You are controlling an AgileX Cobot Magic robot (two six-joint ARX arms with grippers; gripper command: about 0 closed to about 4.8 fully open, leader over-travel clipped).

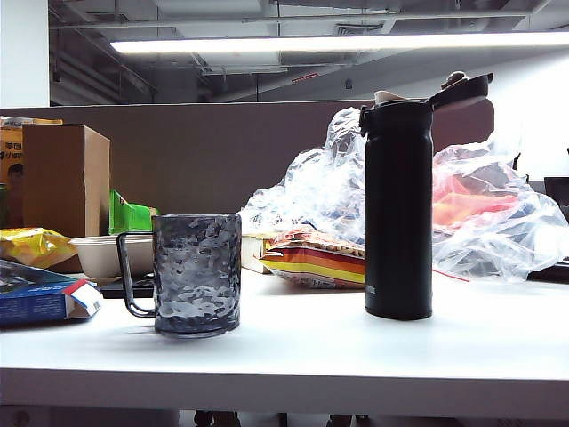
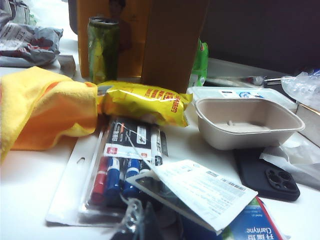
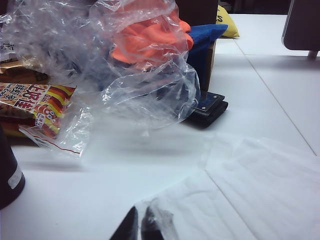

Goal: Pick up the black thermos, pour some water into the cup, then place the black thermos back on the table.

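The black thermos (image 1: 397,213) stands upright on the white table (image 1: 356,347), right of centre, with its flip lid (image 1: 462,89) hinged open. The smoky-grey dimpled cup (image 1: 196,274) stands upright to its left, its thin handle pointing left. Neither gripper shows in the exterior view. My left gripper (image 2: 141,225) appears in the left wrist view as dark tips pressed together, low over a pack of markers (image 2: 120,165). My right gripper (image 3: 140,225) is shut with nothing held, hovering over the tabletop; the thermos base (image 3: 7,175) sits off to one side, apart from it.
A beige bowl (image 1: 107,253), a brown cardboard box (image 1: 64,178) and a blue box (image 1: 44,298) crowd the left. A crumpled clear bag (image 1: 498,213) and a striped snack packet (image 1: 311,262) lie behind the thermos. A phone (image 2: 267,175) lies beside the bowl.
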